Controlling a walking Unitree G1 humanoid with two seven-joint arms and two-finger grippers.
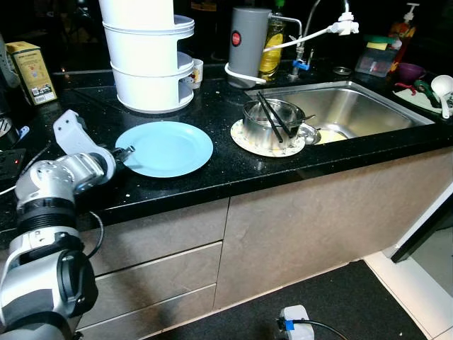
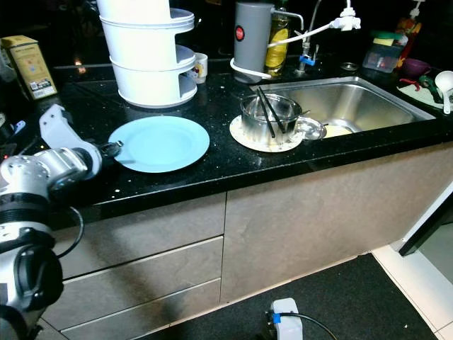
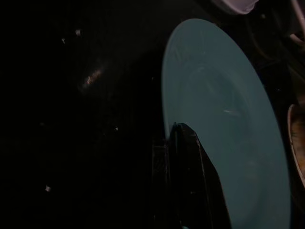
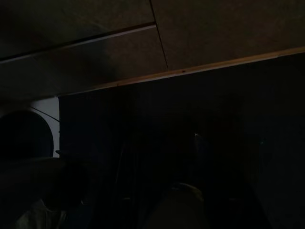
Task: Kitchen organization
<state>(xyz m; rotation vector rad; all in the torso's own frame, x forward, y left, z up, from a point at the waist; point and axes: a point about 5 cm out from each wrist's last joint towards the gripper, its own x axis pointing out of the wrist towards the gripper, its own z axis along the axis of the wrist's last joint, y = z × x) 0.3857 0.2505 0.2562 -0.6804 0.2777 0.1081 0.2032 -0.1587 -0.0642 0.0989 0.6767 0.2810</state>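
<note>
At the near edge of the black desk [image 1: 233, 173], the blue plate [image 1: 166, 147] lies flat; its rim is pinched between the left gripper's [image 1: 126, 153] narrow jaws, seemingly for sliding it away.

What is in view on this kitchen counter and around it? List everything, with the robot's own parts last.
Plate: 1, light blue, counter front left.
Tiered rack: 1, white, behind the plate.
Steel pot: 1, silver, on a round mat beside the sink, black utensils inside.
Sink: 1, steel, right.
Canister: 1, grey, behind the pot.
Box: 1, yellow, far left.
Ladle: 1, white, far right.
Left gripper: at the plate's near-left rim.
Right gripper: idle, wrist view dark.
</note>
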